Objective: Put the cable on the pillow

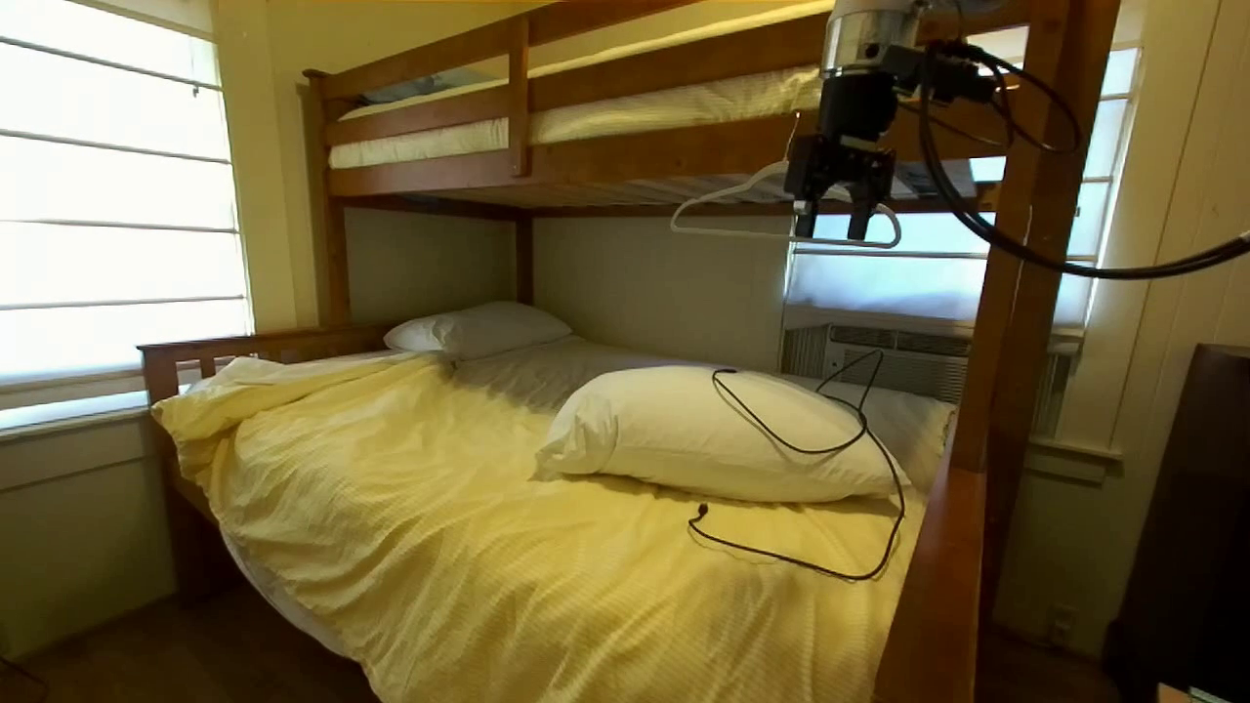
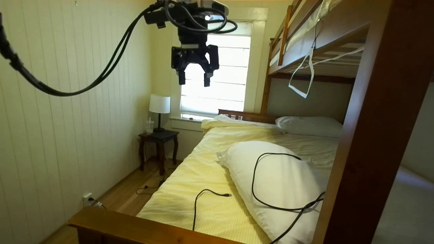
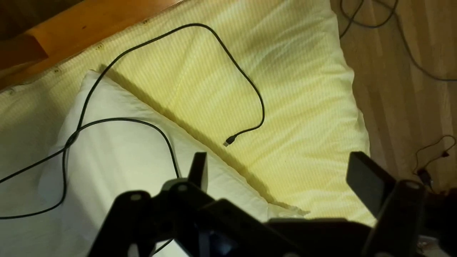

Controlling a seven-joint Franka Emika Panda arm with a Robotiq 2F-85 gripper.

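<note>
Jaws spread, the black gripper (image 1: 833, 225) hangs well above the bed (image 1: 930, 586) before me. Lower down, the thin black cable (image 1: 863, 427) loops across the right part of the plump white pillow (image 1: 674, 430), one end trailing nearer, onto the yellow blanket (image 1: 488, 547); another pillow (image 1: 488, 330) lies far left.

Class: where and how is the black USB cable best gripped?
Probably grip the black USB cable just behind the plug lying on the yellow bedspread: there it is a single strand, away from its crossing over the white pillow. Come from above, open pincer straddling it.
</note>
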